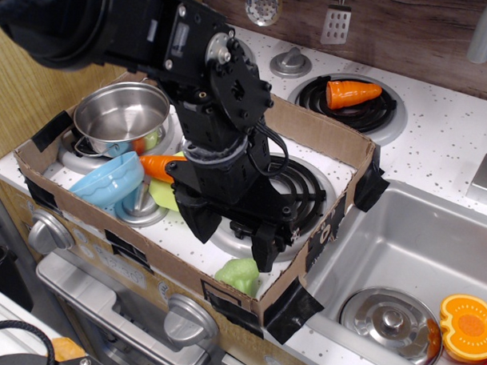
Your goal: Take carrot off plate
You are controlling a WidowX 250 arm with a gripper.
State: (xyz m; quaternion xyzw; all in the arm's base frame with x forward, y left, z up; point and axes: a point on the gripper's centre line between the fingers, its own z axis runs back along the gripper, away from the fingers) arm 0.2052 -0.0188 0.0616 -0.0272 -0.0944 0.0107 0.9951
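Gripper [232, 234] low over front burner beside lime plate [165, 196], fingers spread, pinching nothing; carrot [161, 165] on plate at its ten o'clock.

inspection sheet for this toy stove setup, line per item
surface: white speckled stovetop, cardboard tray taped on
job's things: carrot lying on green plate, both mostly hidden by the arm
clutter: steel pot, blue bowl, stubby carrot on rear burner, green toy
grippers: gripper low over front burner, fingers apart, holding nothing
cables: black cable looped on arm
surroundings: sink holding lid, orange toy
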